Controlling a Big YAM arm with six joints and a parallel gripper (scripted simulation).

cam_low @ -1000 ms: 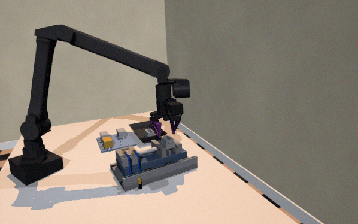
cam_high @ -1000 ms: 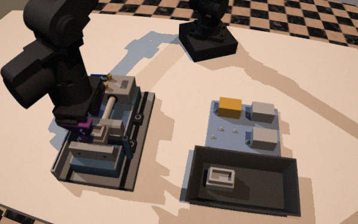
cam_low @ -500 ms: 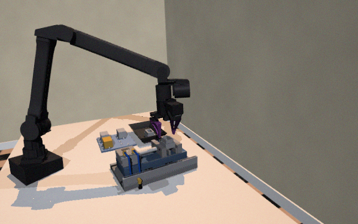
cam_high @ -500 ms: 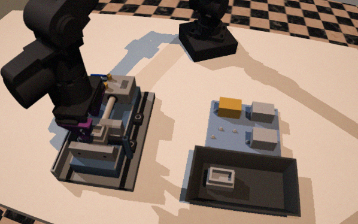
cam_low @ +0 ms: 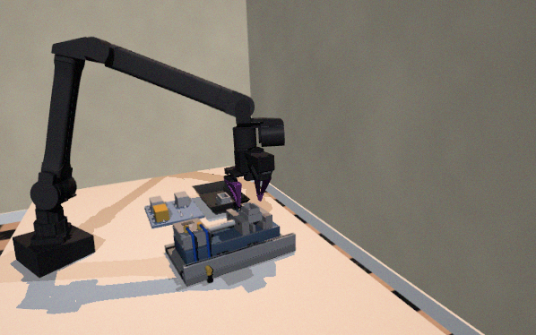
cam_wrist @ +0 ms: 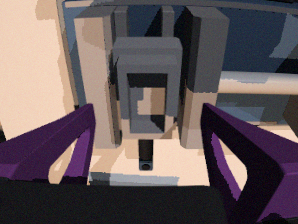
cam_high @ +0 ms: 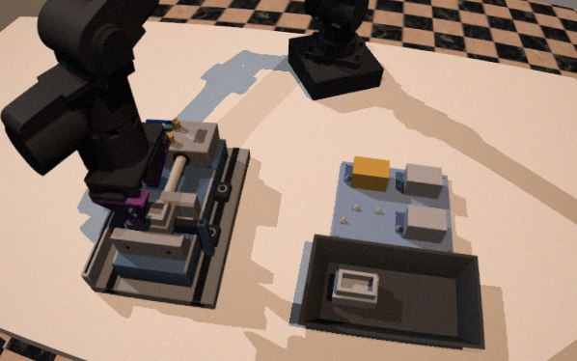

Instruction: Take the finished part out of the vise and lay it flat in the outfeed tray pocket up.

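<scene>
And here is the arm (cam_high: 116, 111) (cam_low: 175, 81), rising from its black base (cam_high: 338, 79) (cam_low: 33, 255), reaching out high over the table and dropping its wrist steeply above the vise (cam_high: 159, 261) (cam_low: 229, 237) (cam_wrist: 200, 80)! The gripper (cam_high: 145, 203) (cam_low: 250, 202) (cam_wrist: 147, 112) points down with its purple fingers spread apart, nothing pinched between them. And there's the finished part (cam_high: 161, 214) (cam_low: 251, 210) (cam_wrist: 148, 95), in the vise between two upright jaws, pocket facing up, a rectangular frame of grey with squared edges.

What crowds the spot? Those blocky jaws flank the part, a smooth pale rod (cam_high: 176, 176) (cam_low: 218, 224) (cam_wrist: 257, 82) runs to one of them, and a dark upright lever (cam_high: 206, 237) stands just beside the vise. Across the table sits the outfeed tray (cam_high: 396, 338) (cam_low: 208, 190), dark, matte and high-walled, with another pocketed part (cam_high: 356, 288) (cam_low: 223, 198) inside, near one end, its pocket up too.

Next to the tray lies a flat bluish plate (cam_high: 371, 227) (cam_low: 190, 214), carrying one yellow block (cam_high: 370, 174) (cam_low: 160, 212), two grey blocks and small pale studs. Beyond the table, black-and-tan checkered flooring!

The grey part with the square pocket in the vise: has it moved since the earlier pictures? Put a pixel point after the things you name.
No, in the top view the pocketed grey part (cam_high: 161, 215) (cam_low: 251, 210) (cam_wrist: 123, 100) still sits beside the vise's grey jaw block, unshifted.
</scene>
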